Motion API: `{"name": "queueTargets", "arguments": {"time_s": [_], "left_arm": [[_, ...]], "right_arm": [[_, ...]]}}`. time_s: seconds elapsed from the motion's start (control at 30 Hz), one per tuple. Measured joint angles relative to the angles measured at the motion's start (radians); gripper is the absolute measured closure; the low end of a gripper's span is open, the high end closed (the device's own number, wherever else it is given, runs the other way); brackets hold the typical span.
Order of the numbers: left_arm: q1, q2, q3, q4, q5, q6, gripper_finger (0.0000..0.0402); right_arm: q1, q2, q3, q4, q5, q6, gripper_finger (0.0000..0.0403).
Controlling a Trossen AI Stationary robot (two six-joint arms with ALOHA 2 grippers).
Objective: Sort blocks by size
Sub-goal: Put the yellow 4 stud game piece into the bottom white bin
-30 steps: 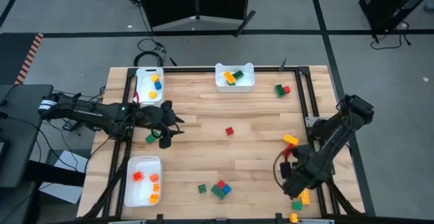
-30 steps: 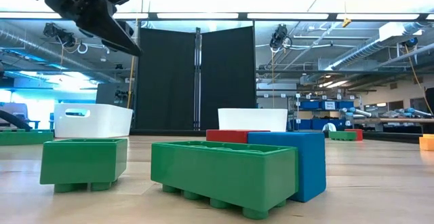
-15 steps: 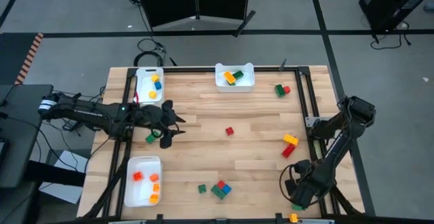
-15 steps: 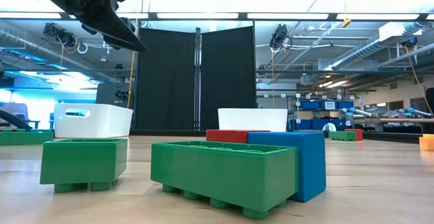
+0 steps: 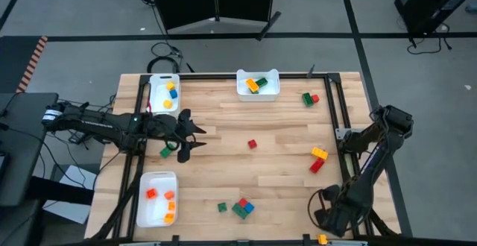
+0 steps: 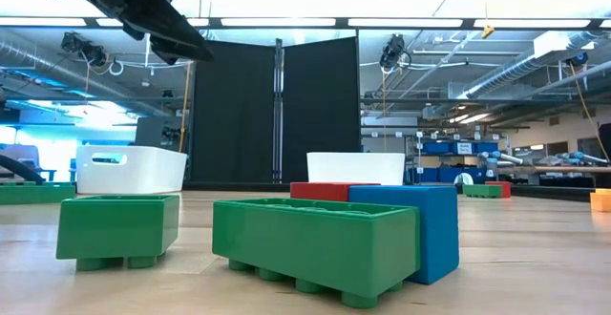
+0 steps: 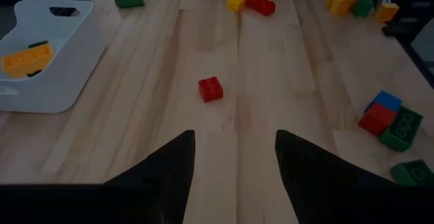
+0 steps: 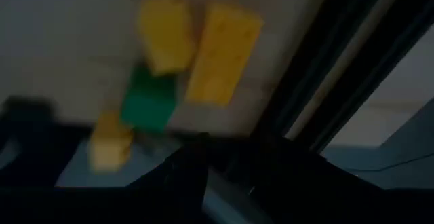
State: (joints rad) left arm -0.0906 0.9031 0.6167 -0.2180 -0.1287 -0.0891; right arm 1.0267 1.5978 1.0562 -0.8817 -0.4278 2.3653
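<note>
- High view: the left gripper (image 5: 184,150) hangs over the table's left side, a small green brick (image 5: 165,152) just beside it and a small red brick (image 5: 252,144) farther ahead; the right gripper (image 5: 328,220) sits low at the near right corner by a yellow brick (image 5: 323,239).
- Low view: a green brick (image 6: 117,229) and a green, red and blue cluster (image 6: 336,241) rest on the wood, untouched.
- Left wrist view: the fingers (image 7: 169,172) stand apart and empty, the red brick (image 7: 210,88) ahead between them. A good pick likely means squaring the jaws to its flat sides before descending.
- Right wrist view: yellow and green bricks (image 8: 167,68) lie close ahead; this gripper is partly open.
</note>
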Motion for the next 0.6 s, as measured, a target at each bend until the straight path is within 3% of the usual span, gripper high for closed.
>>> {"name": "queueTargets", "arguments": {"time_s": [0.1, 0.27, 0.6], "left_arm": [[0.0, 0.0, 0.0, 0.0, 0.0, 0.003, 0.0188], [0.0, 0.0, 0.0, 0.0, -0.001, 0.005, 0.0188], [0.0, 0.0, 0.0, -0.003, -0.003, 0.01, 0.0188]], "right_arm": [[0.0, 0.0, 0.035, 0.044, 0.001, 0.011, 0.0245], [-0.011, 0.014, 0.044, 0.198, 0.101, 0.03, 0.0275], [-0.019, 0.19, 0.045, 0.442, 0.049, 0.015, 0.0389]]}}
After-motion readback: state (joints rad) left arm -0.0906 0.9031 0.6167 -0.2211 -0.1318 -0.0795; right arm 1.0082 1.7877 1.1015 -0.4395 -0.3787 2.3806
